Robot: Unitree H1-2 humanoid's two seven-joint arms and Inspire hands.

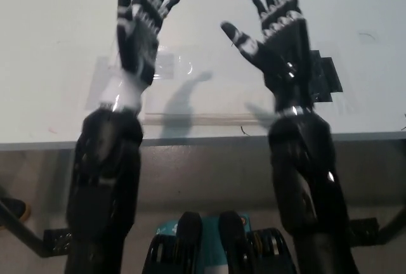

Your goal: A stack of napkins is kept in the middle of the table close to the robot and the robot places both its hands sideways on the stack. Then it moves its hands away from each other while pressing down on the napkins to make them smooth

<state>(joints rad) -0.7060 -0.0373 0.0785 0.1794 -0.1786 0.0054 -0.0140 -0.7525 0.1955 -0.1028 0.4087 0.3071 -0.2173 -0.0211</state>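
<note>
Black and glossy, the right hand [279, 30] is raised over the table [57, 14] with its fingers spread wide, gripping nothing. The left hand [139, 26] is up level with it, equally splayed and empty. Neither touches anything; their shadows fall on the surface below. The stack of napkins [203, 112] lies beneath and between the 2 hands, toward the table's near edge, its long axis running left to right. Both forearms cover its ends, so only the middle shows. Neither hand looks clearly nearer. I judge both must come down and turn sideways onto the stack's middle. Outward, a clear plastic sheet [101, 84] sits behind the left forearm and a black patch [327, 77] beside the right.
</note>
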